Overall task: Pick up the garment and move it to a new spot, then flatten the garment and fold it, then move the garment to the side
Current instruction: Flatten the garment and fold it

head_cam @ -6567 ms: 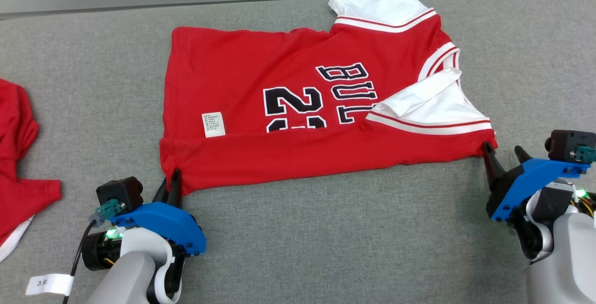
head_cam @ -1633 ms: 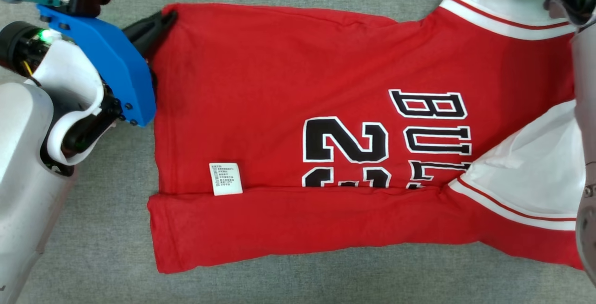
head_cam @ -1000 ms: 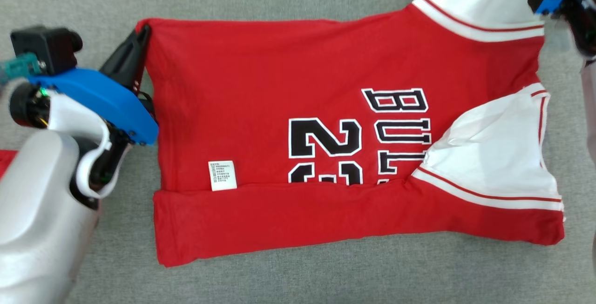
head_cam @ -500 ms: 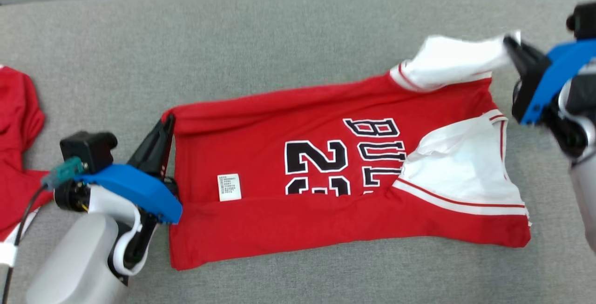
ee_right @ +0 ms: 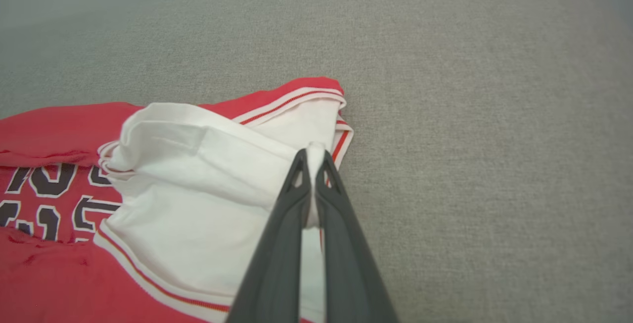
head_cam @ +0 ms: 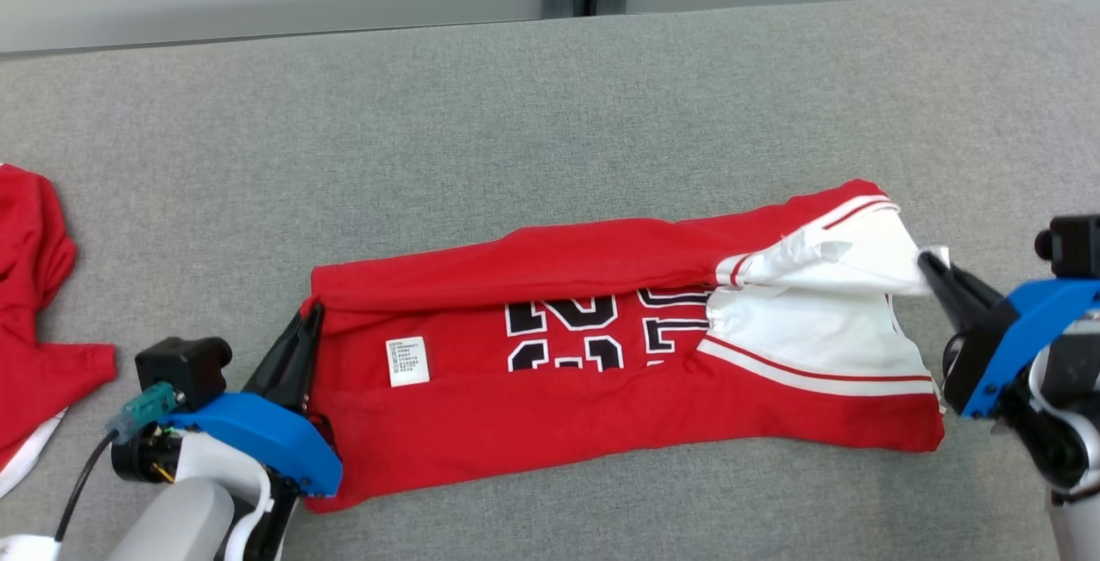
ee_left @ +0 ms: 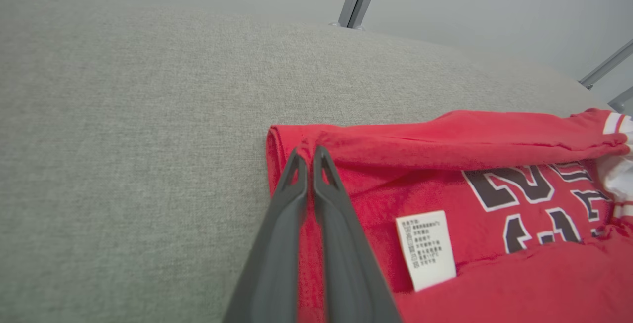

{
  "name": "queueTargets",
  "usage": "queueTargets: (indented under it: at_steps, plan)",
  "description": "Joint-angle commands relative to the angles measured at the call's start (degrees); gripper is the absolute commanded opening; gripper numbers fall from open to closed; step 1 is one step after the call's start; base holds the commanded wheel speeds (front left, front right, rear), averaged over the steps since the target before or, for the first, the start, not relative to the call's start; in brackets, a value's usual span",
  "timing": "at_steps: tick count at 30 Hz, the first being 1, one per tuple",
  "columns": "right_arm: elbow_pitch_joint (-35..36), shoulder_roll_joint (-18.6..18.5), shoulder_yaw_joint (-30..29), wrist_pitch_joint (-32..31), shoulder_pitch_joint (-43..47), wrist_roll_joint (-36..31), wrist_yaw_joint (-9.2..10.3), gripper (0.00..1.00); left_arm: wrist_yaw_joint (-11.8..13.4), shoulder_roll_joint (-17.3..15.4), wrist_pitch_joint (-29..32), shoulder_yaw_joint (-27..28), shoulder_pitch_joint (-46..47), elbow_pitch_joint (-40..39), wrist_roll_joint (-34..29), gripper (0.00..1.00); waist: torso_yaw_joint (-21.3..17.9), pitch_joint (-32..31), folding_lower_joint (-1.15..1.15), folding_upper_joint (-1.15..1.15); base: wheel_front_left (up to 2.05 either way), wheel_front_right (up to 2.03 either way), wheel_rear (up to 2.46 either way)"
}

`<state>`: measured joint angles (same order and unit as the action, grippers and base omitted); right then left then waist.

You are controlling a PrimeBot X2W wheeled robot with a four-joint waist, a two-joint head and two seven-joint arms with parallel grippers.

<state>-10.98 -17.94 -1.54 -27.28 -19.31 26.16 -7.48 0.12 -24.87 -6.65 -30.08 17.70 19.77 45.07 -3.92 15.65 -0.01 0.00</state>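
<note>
Folds of the garment (head_cam: 559, 423) hide part of its lettering (head_cam: 550, 314); the label (head_cam: 407, 361) print is unreadably small.

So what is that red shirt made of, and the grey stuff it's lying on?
The red shirt looks like soft knitted cloth, maybe cotton or a blend: it is matte and folds and wrinkles easily. The grey surface under it looks like a woven, slightly fuzzy fabric covering: matte, with a fine speckled grain.
</note>
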Motion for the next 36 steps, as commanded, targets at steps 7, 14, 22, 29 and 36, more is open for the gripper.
queueTargets:
  at_steps: [7, 14, 22, 29, 36]
  plan:
    - [6.6, 3.3, -3.8, -2.4, 8.2, -3.1, -0.03, 1.0, 0.7, 0.4, -0.3, -0.4, -2.7, -0.8, 0.6, 1.0, 0.6, -0.5, 0.01, 0.0, 0.0, 0.0, 0.0]
    - [10.3, 5.2, -7.2, -4.4, 10.8, -5.3, -0.03, 1.0, 2.0, 1.5, -3.9, 1.4, -3.2, -0.5, 1.2, 1.0, 1.5, -2.0, 0.01, 0.0, 0.0, 0.0, 0.0]
    - [9.8, 9.9, -13.4, -10.7, 7.9, -9.9, -0.03, 1.0, 3.3, 3.4, -8.2, 4.7, 0.4, -1.6, -2.7, 1.0, 3.3, -3.6, 0.01, 0.0, 0.0, 0.0, 0.0]
    - [3.7, 13.1, -16.7, -10.8, 2.6, -15.1, -0.03, 1.0, 3.0, 4.9, -8.6, 7.0, 1.0, -2.2, -6.9, 1.0, 4.0, -3.5, 0.01, 0.0, 0.0, 0.0, 0.0]
    - [-4.4, 14.4, -17.8, -8.7, -0.6, -18.7, -0.03, 1.0, 2.4, 5.5, -8.6, 7.6, -0.2, -1.2, -8.9, 1.0, 4.9, -2.7, 0.01, 0.0, 0.0, 0.0, 0.0]
